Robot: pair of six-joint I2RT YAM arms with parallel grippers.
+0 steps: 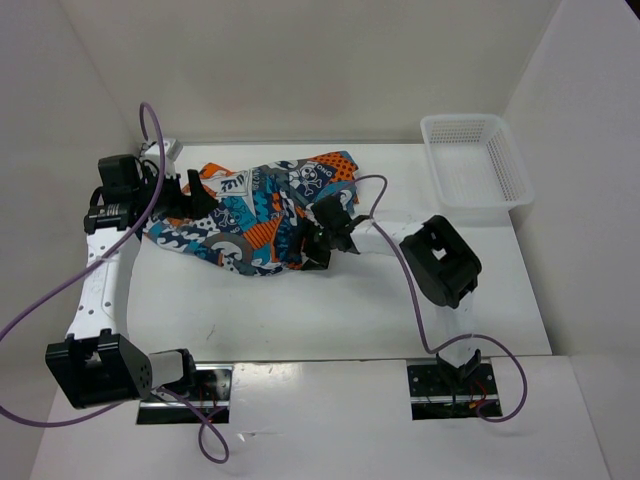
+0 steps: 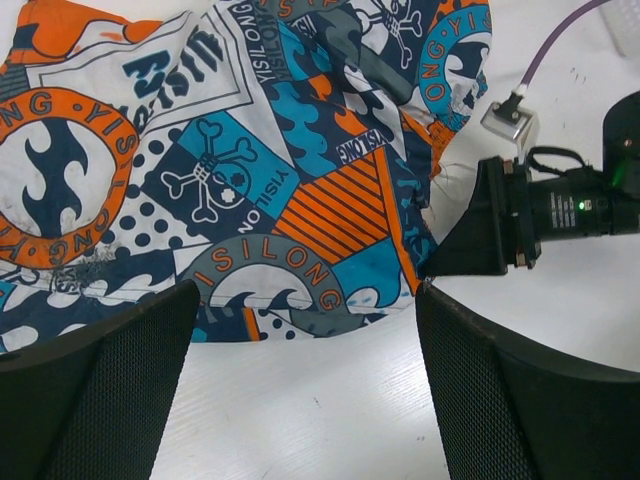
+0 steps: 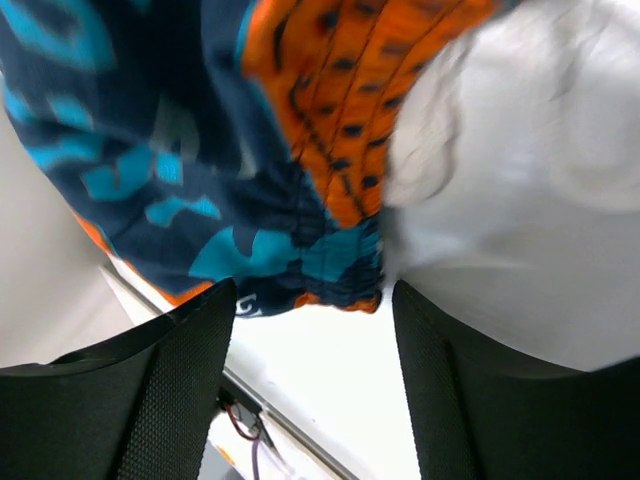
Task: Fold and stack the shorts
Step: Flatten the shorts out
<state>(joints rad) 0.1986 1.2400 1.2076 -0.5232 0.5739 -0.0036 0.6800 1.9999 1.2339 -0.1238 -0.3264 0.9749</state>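
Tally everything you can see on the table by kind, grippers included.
Patchwork-print shorts: 1
White mesh basket: 1
Grippers: 2, the left gripper and the right gripper
Total: 4

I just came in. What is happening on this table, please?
The robot is working on the shorts, which lie crumpled and unfolded on the table. The left gripper sits open at their left edge, holding nothing. The right gripper is at their right edge, jaws apart near a bunched hem; no firm grip shows. No fold is made yet.
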